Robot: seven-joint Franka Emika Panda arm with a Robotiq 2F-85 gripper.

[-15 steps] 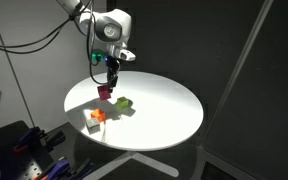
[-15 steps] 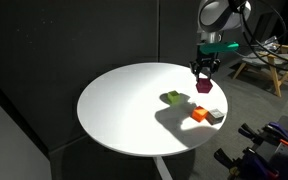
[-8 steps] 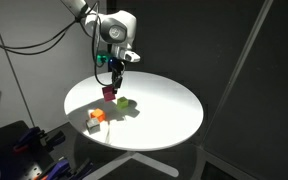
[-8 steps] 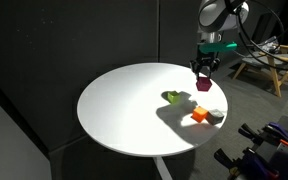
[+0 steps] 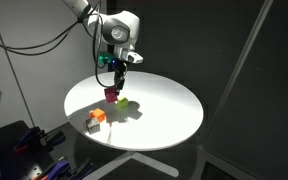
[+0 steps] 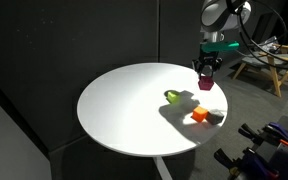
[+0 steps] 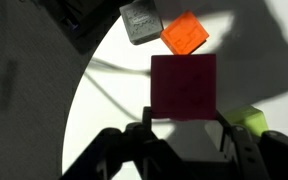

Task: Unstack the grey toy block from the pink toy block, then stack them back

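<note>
Apparently aloft — the gripper (image 7: 185,123) clamps the pink toy block (image 7: 183,87).

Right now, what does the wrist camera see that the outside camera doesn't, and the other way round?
Only the wrist view shows, close up, the fingers on either side of the pink toy block. Only an exterior view shows the arm and the whole round table. Both show the pink toy block, the orange block, the grey toy block and the yellow-green block.

no readable txt, labels, brands or nos. anywhere in these views.
</note>
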